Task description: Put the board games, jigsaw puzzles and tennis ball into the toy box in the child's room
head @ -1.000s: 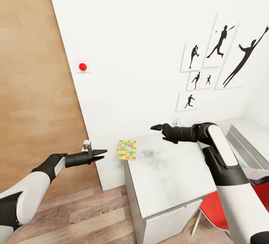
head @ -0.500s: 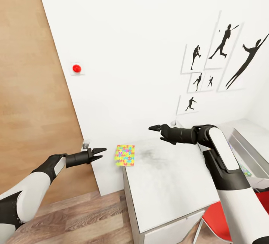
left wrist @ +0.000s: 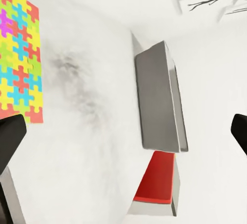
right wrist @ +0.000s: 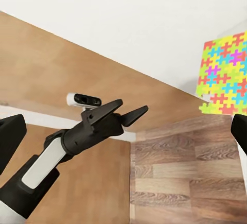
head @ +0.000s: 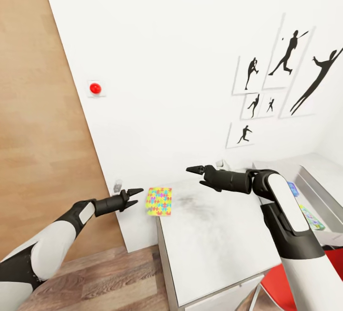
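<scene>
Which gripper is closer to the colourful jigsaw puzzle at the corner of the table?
Left. The left gripper is beside the jigsaw puzzle, just off the table edge. The right gripper hovers above the tabletop, farther from it.

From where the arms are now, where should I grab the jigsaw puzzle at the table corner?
Take the jigsaw puzzle by its overhanging edge with the left gripper, coming from the table's open end. It is thin and flat, so a jaw probably fits beneath there.
</scene>
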